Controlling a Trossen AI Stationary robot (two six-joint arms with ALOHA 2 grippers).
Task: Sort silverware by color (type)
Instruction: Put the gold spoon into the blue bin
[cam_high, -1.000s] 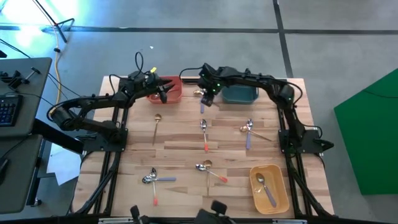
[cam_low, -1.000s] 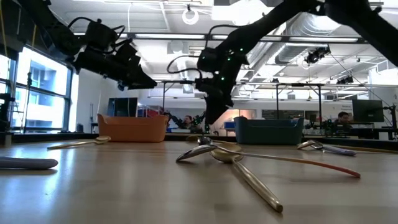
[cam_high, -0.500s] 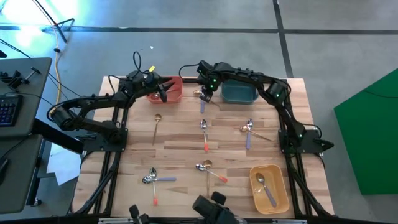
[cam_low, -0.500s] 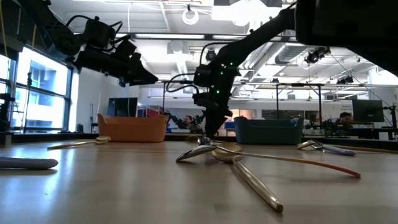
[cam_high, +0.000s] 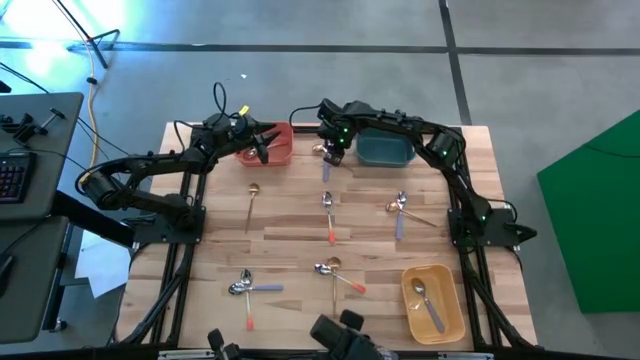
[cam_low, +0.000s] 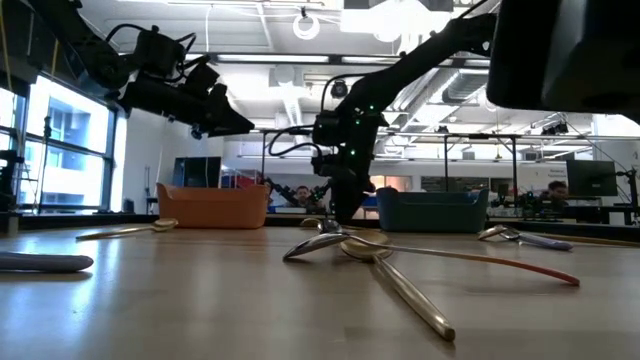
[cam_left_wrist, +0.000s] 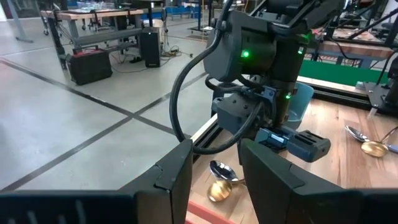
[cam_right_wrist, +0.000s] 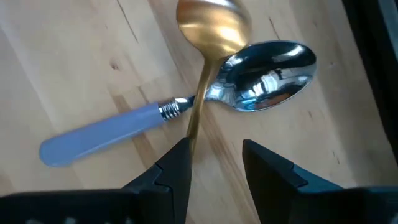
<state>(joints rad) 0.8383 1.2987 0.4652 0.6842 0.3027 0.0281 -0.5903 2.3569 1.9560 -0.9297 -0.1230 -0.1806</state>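
- From the high view, we see the right gripper (cam_high: 331, 152) lowered at the far edge of the pale wooden slat table (cam_high: 290, 235), between the coral-red rectangular bowl (cam_high: 274, 143) and the teal rectangular bowl (cam_high: 386, 150), right over a pair of crossed spoons (cam_high: 325, 160).
- The left gripper (cam_high: 262, 148) hangs over the coral-red bowl.
- The rest of the small metal spoons with coloured handles lie scattered: a gold one (cam_high: 251, 205) on the left, an orange-handled one (cam_high: 329, 215) mid-table, a crossed pair (cam_high: 400, 211) on the right, two clusters (cam_high: 246, 292) (cam_high: 335, 275) near the front, and a purple-handled one (cam_high: 428, 305) in the yellow rectangular bowl (cam_high: 437, 304).
- In the low view, the right gripper's tip sits just above the tabletop between the two far bowls; the left gripper (cam_low: 228, 122) is held high.
- In the left wrist view, we see its two dark fingers (cam_left_wrist: 177, 174) standing apart with nothing between them, the right arm's wrist just ahead.
- In the right wrist view, its fingers (cam_right_wrist: 180, 165) are spread and empty, straddling the thin handle of an all-gold spoon (cam_right_wrist: 208, 43), which crosses a shiny-bowled spoon with a pale purple handle (cam_right_wrist: 186, 106).
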